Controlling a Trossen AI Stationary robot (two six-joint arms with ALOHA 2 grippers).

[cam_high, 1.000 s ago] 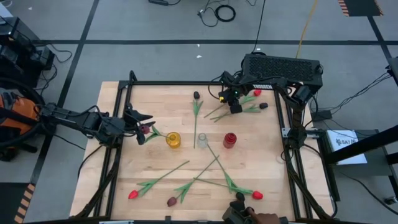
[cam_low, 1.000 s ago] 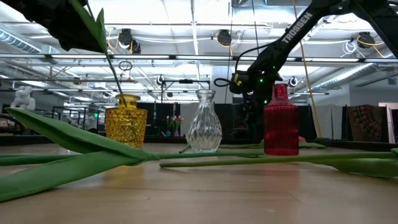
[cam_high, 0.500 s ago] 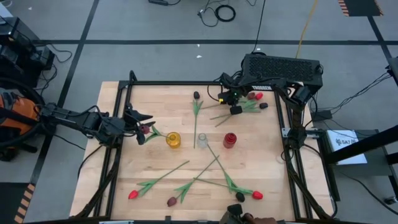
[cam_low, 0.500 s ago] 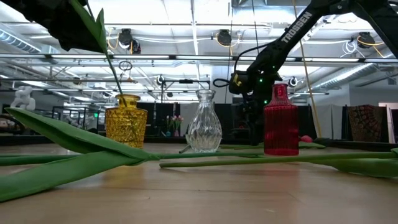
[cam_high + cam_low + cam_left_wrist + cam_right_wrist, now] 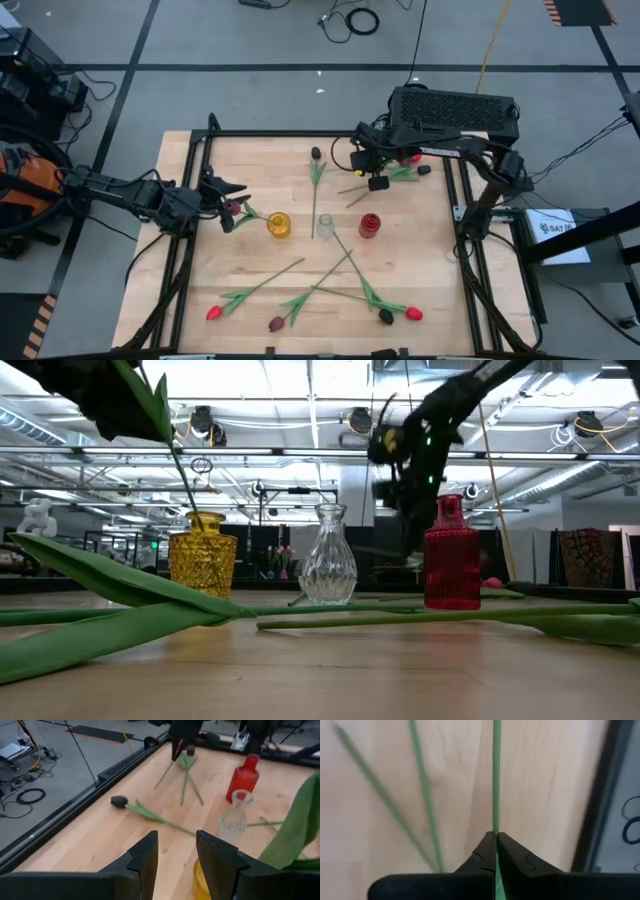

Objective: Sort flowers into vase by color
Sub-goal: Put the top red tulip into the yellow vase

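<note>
My right gripper [image 5: 378, 181] hangs over the table's far right part and is shut on a thin green tulip stem [image 5: 496, 795]. A red head [image 5: 411, 157] and a dark head [image 5: 424, 170] lie just beyond it; which one belongs to the held stem I cannot tell. My left gripper [image 5: 230, 202] is open at the left, beside a maroon tulip [image 5: 236, 207]. That tulip's stem [image 5: 185, 485] stands slanting in the yellow vase [image 5: 278, 224]. A clear vase [image 5: 325, 225] and a red vase [image 5: 369, 225] stand in a row with the yellow one. My right gripper pinches the green stem [image 5: 496, 822] between its two fingers, coming from above and pointing down. The stem's free end [image 5: 159, 782] slants down from the fingers toward the table. The head end is hidden behind the gripper.
A near-black tulip [image 5: 316, 154] lies at the far middle, its stem running toward the clear vase. Several tulips lie crossed near the near edge, with heads red [image 5: 213, 313], maroon [image 5: 276, 324], dark [image 5: 385, 317] and red [image 5: 413, 314]. A black frame rail [image 5: 300, 133] borders the table.
My right gripper has risen, as the low view shows, taking the pinched stem up with it. The red head beside it has shifted a little. A person's hand at the near edge has drawn back out of view.
</note>
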